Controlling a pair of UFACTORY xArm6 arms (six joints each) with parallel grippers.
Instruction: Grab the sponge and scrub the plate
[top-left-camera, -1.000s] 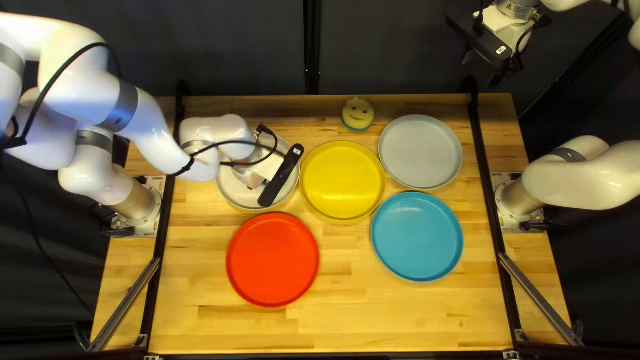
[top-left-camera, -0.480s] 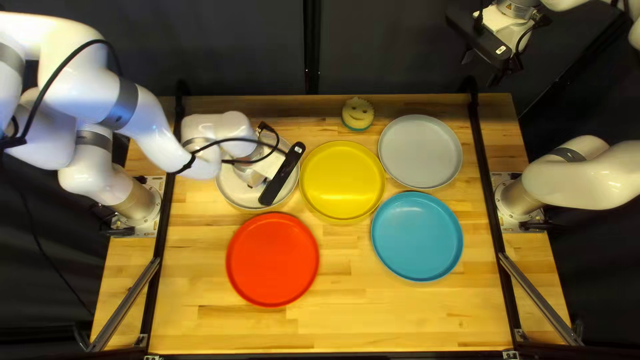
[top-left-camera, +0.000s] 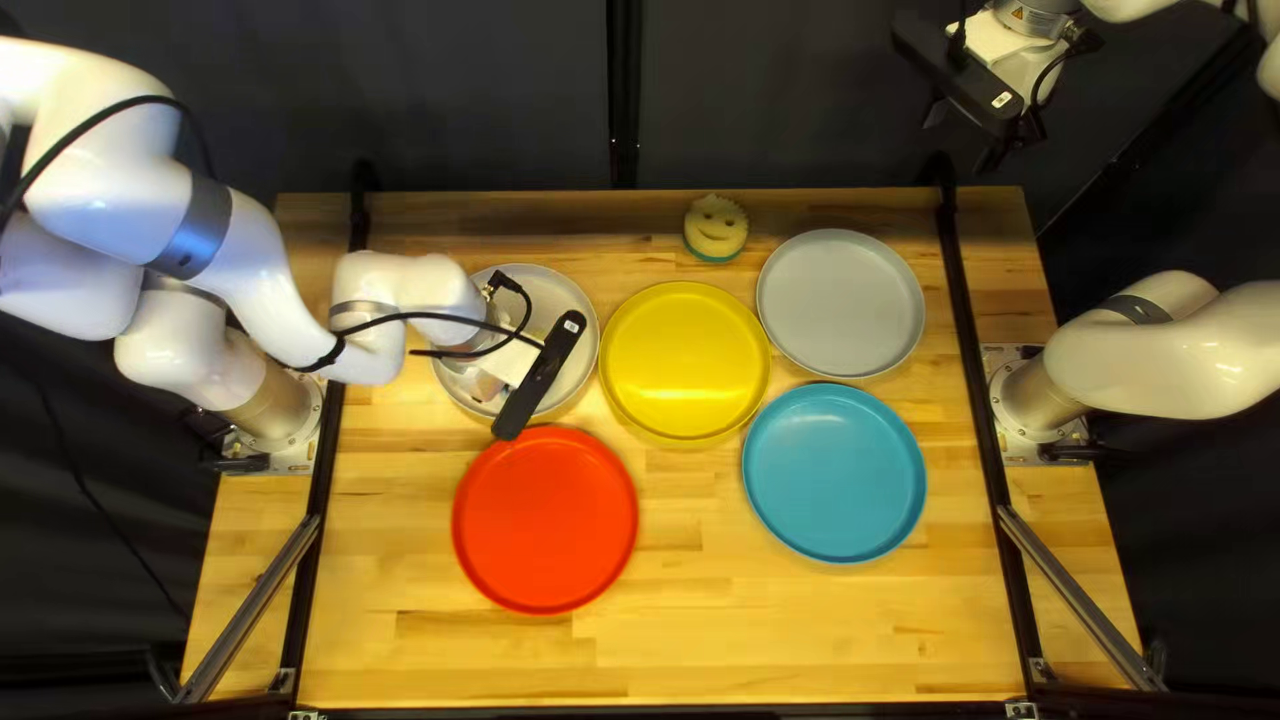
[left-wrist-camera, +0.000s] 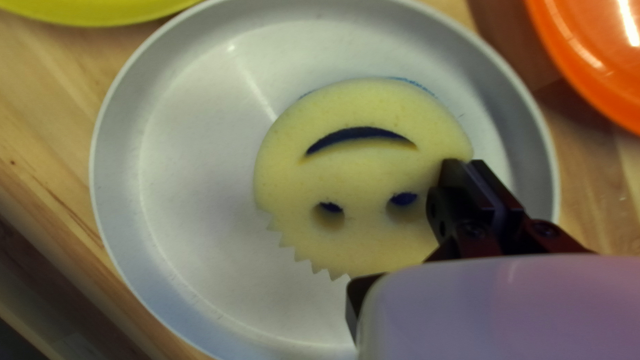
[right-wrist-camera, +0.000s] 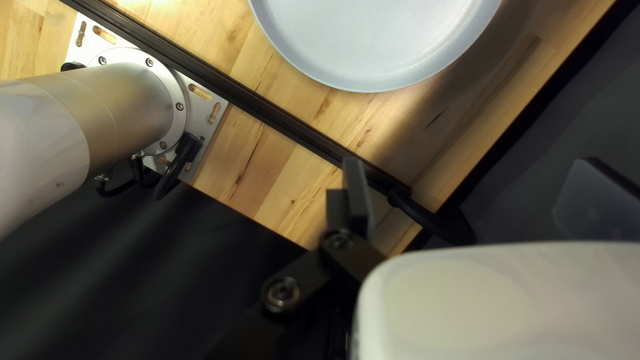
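In the left wrist view, my left gripper (left-wrist-camera: 470, 163) is closed, its two fingers together with nothing visible between them, and the tips are at one edge of the round yellow foam sponge with a cut-out smiling face (left-wrist-camera: 363, 177). Most of the sponge lies to one side of the tips, the side away from the round red plastic plate (left-wrist-camera: 600, 53). It lies flat inside the round pale grey plate (left-wrist-camera: 193, 133) and, being nearly circular, gives me no strong long axis. I can't tell how firmly the tips bear on it. I judge this to be the scrubbing; a push toward the sponge's middle should keep it under control, while the raised rim just beyond the tips limits travel the other way. The round red plate (left-wrist-camera: 93, 10) sits just outside that rim.

In the right wrist view, my right gripper (right-wrist-camera: 471, 167) is spread open, holding nothing, with a round light grey plate (right-wrist-camera: 373, 40) ahead.

In the top left view, my left arm (top-left-camera: 400, 294) is clearly nearer the job. A second smiling sponge (top-left-camera: 716, 230) and the round blue plate (top-left-camera: 835, 474) lie well apart from the left gripper.
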